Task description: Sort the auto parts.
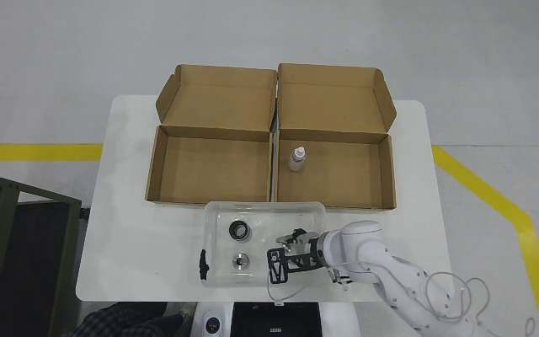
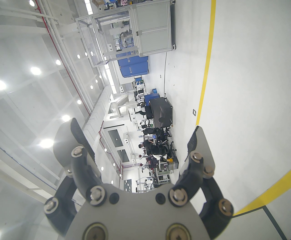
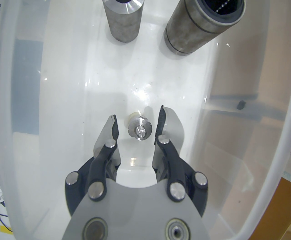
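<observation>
Down inside a clear plastic bin (image 1: 264, 204), my right gripper (image 3: 137, 124) stands open. A small silver stud-like part (image 3: 139, 130) stands upright between its fingers (image 3: 161, 122), with a narrow gap on each side. Beyond the fingertips stand a plain metal cylinder (image 3: 124, 18) and a larger bearing sleeve (image 3: 200, 25) with a dark bore. From above, the sleeve (image 1: 239, 228) and the cylinder (image 1: 242, 261) sit in the bin's left half, and the right gripper (image 1: 282, 258) is in its right half. My left gripper (image 2: 136, 134) is open, holds nothing, and points out into the room.
Two open cardboard boxes stand behind the bin, the left box (image 1: 210, 168) bare, the right box (image 1: 337, 173) holding a small white bottle (image 1: 296, 157). A small black object (image 1: 203, 264) sits at the bin's left outer edge. The bin wall (image 3: 227, 136) curves close beside the right gripper.
</observation>
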